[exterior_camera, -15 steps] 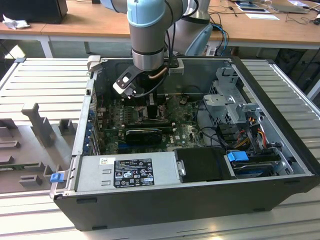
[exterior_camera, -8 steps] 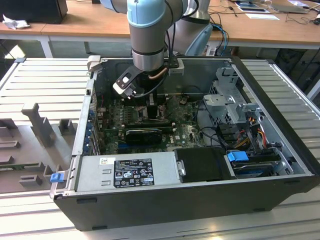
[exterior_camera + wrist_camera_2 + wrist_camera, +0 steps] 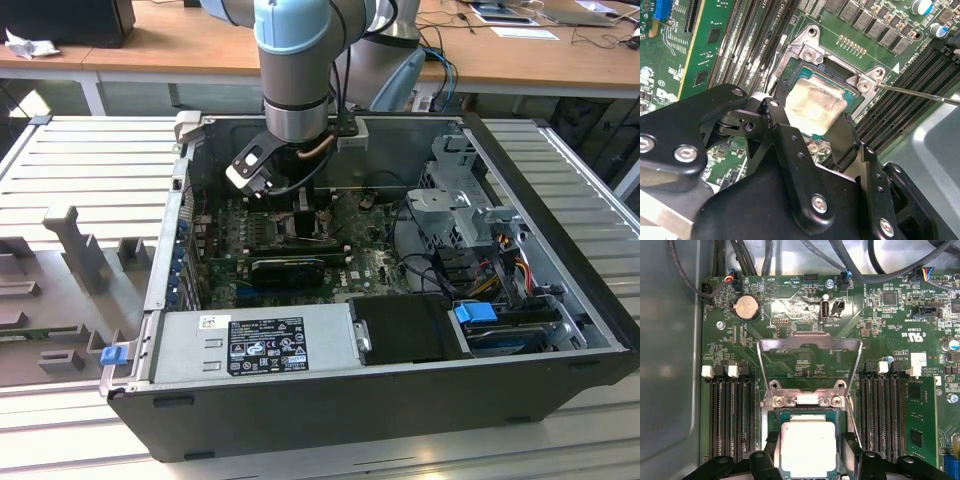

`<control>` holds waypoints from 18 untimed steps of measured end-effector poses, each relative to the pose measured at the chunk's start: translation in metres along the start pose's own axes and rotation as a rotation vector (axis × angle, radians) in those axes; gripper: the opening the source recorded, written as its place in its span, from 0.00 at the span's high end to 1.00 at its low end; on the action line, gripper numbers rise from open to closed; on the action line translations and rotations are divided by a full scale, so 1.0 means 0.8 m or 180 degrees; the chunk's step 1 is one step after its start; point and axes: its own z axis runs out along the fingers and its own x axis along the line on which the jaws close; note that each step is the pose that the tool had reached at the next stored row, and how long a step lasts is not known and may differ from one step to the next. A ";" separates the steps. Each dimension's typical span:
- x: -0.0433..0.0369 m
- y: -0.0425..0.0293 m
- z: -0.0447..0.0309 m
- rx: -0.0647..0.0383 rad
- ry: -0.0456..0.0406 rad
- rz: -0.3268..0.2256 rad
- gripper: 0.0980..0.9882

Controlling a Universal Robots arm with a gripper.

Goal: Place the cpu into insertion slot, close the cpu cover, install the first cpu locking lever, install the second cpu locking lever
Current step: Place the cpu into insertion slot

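The cpu [image 3: 807, 447] is seen lying level inside the square rim of the insertion slot [image 3: 805, 413], pale metal top upward. It is flanked on two opposite edges by the open black fingers [image 3: 771, 445] of the gripper [image 3: 812, 112].

The cpu cover [image 3: 810, 341] is swung open. It stands up from its hinge on the side of the slot away from the gripper body, and the board is visible through its window. In the second wrist view a thin lever rod [image 3: 920, 94] is seen running outward from one corner of the slot's frame. The slot is flanked on both sides by rows of memory slots [image 3: 730, 415], and a coin battery [image 3: 746, 307] is mounted beyond the cover.

A clock face is laid over the exterior view and centred on the gripper. The arm [image 3: 295, 70] comes down from 12 o'clock into the open computer case [image 3: 400, 410]. A black expansion card [image 3: 290, 268] lies close at 6 o'clock, with the power supply [image 3: 250, 345] beyond it. The drive cage [image 3: 460, 195] stands at 3 o'clock and loose cables [image 3: 500, 265] are bundled at 4 o'clock.
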 end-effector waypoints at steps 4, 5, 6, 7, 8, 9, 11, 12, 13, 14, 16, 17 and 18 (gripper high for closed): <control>0.000 0.0000 0.0000 0.0000 0.0003 0.0002 0.43; 0.000 0.0000 -0.0003 0.0000 0.0002 0.0002 0.43; 0.000 0.0000 -0.0012 0.0001 0.0002 0.0002 0.43; 0.000 0.0002 -0.0029 0.0000 0.0003 0.0002 0.43; 0.000 0.0004 -0.0054 0.0000 0.0003 0.0002 0.43; 0.000 0.0007 -0.0091 0.0003 0.0003 0.0002 0.43; 0.000 0.0010 -0.0131 0.0008 0.0003 0.0002 0.43; 0.000 0.0015 -0.0154 0.0018 0.0002 0.0001 0.52; 0.000 0.0022 -0.0168 0.0031 0.0002 0.0002 0.59; 0.000 0.0029 -0.0177 0.0044 0.0002 0.0002 0.66; 0.000 0.0034 -0.0196 0.0058 0.0000 0.0003 0.80; 0.000 0.0036 -0.0214 0.0064 -0.0001 0.0003 0.87; 0.000 0.0038 -0.0230 0.0067 -0.0001 0.0002 0.99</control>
